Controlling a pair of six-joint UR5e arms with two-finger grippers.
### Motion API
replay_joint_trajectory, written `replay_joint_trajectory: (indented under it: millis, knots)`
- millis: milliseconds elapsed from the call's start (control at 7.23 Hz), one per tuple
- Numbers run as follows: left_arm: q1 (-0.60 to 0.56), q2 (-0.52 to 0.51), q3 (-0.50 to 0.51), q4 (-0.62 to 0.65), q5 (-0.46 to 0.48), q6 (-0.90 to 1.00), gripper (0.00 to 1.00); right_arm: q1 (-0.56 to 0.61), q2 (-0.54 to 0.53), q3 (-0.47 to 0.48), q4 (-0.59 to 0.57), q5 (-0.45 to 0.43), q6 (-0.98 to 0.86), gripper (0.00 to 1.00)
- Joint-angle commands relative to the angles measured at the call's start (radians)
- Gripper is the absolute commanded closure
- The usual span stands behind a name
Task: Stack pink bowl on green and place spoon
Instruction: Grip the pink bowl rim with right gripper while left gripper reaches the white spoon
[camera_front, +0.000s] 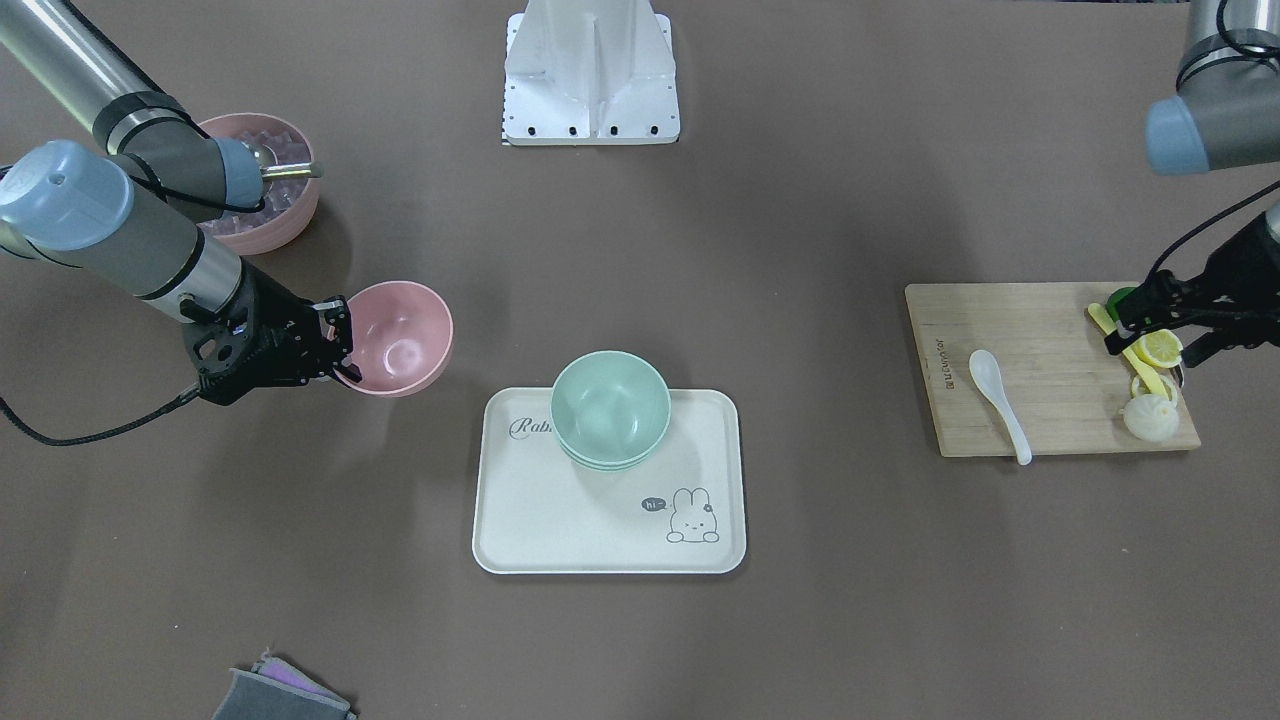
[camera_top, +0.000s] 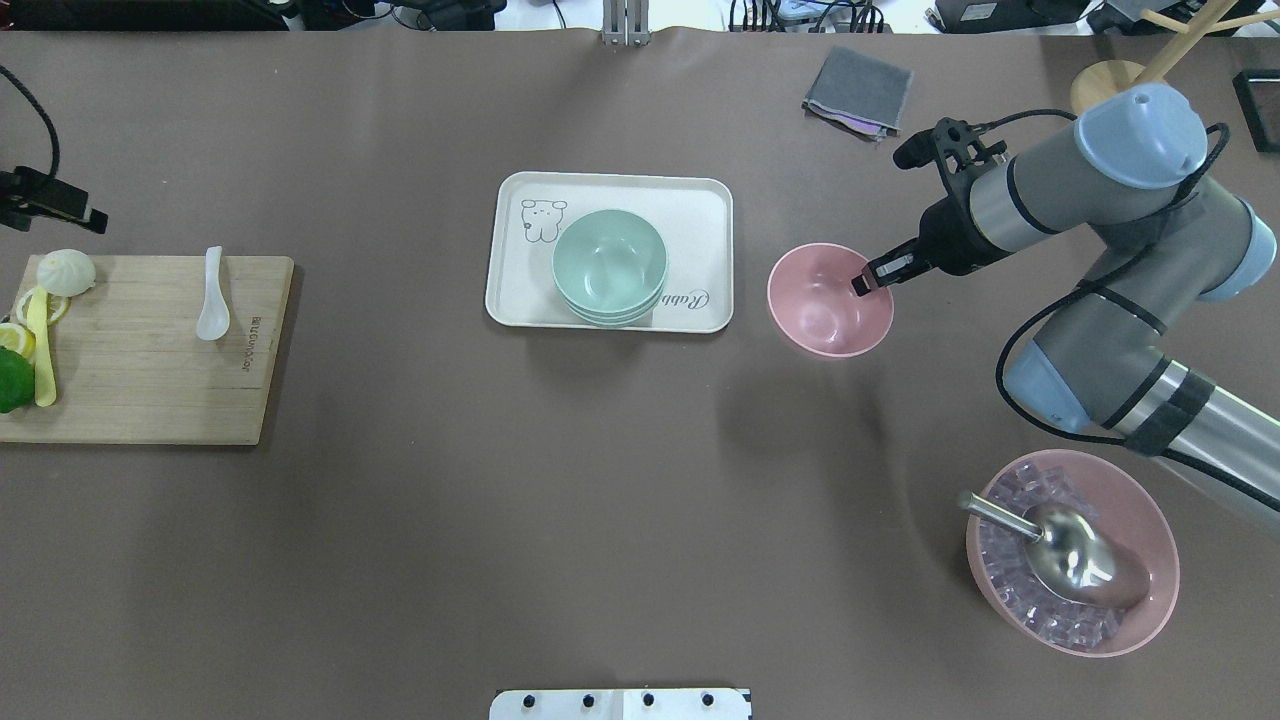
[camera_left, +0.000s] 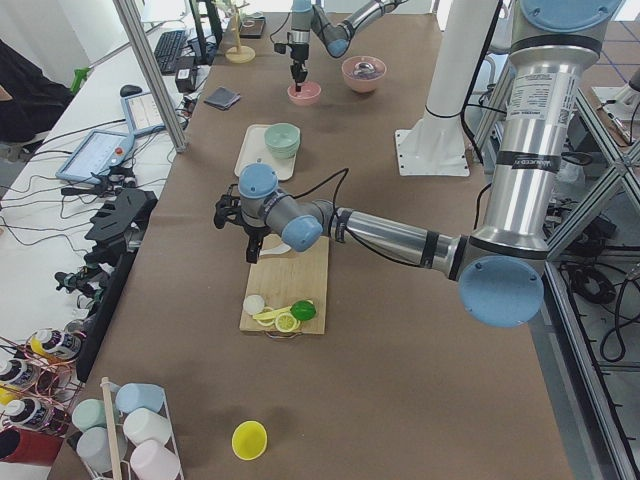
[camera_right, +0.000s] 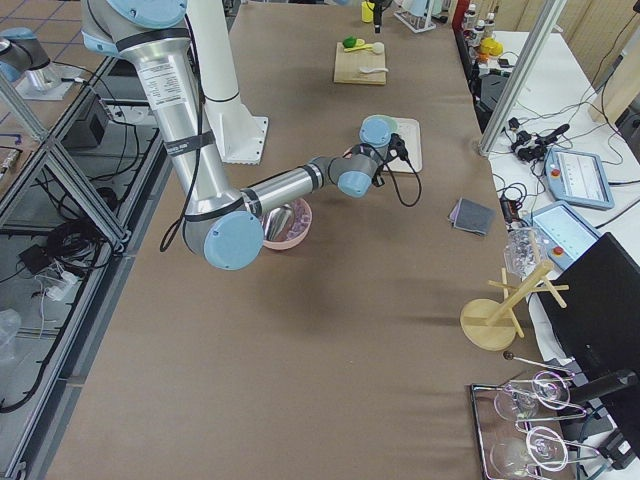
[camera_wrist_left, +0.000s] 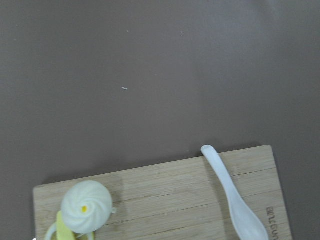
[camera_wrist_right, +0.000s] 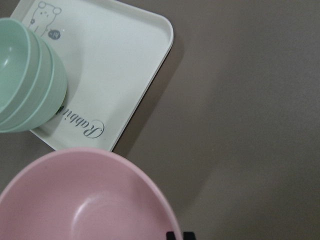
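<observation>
The pink bowl (camera_wrist_right: 85, 200) fills the bottom of my right wrist view, right up close. My right fingers (camera_top: 866, 279) are pinched on its rim, one inside the bowl and one outside. The bowl looks a little tipped, and I think it is lifted just off the worktop (camera_top: 400, 500). It sits near the white tray (camera_top: 700, 200) but not touching it. The stack of green bowls (camera_top: 610, 262) stands on that tray. I think the job now is to carry the pink bowl over and set it in the top green one. To do it well, I should hold tight, because I only have one edge and the bowl could swing or slip. I should lift it higher than the green rim, line up the two middles, make it level, and then go down slowly. The white spoon (camera_top: 212, 300) lies on the cutting board (camera_top: 150, 400), well apart from the tray. My left fingers (camera_front: 1125, 322) hang over the far end of that board. They are wide open.
</observation>
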Motion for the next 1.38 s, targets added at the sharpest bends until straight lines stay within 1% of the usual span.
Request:
replay_joint_trajectory:
  millis: [0,138,277,415,692,830,969,1107,1245]
  knots:
    - [0.115,-0.093,0.059,0.003,0.140,-0.156,0.02,0.044,0.018,-0.002,-0.017,0.014,0.009,1.00]
    - [0.144,-0.168,0.148,0.015,0.187,-0.181,0.02,0.058,0.024,-0.002,-0.015,0.014,0.035,1.00]
    - [0.176,-0.187,0.181,0.015,0.230,-0.183,0.02,0.072,0.036,-0.002,-0.015,0.014,0.053,1.00]
    - [0.186,-0.187,0.204,0.006,0.232,-0.178,0.02,0.084,0.045,-0.005,-0.015,0.022,0.058,1.00]
    - [0.193,-0.176,0.207,0.003,0.257,-0.183,0.03,0.089,0.079,-0.006,-0.015,0.024,0.122,1.00]
    - [0.203,-0.173,0.209,0.003,0.259,-0.186,0.16,0.089,0.082,-0.006,-0.015,0.024,0.129,1.00]
    - [0.216,-0.167,0.207,0.003,0.262,-0.186,0.24,0.089,0.082,-0.006,-0.015,0.022,0.129,1.00]
    - [0.224,-0.154,0.204,0.003,0.263,-0.184,0.26,0.089,0.084,-0.006,-0.013,0.022,0.129,1.00]
    - [0.227,-0.147,0.200,0.001,0.266,-0.184,0.27,0.089,0.084,-0.006,-0.013,0.022,0.130,1.00]
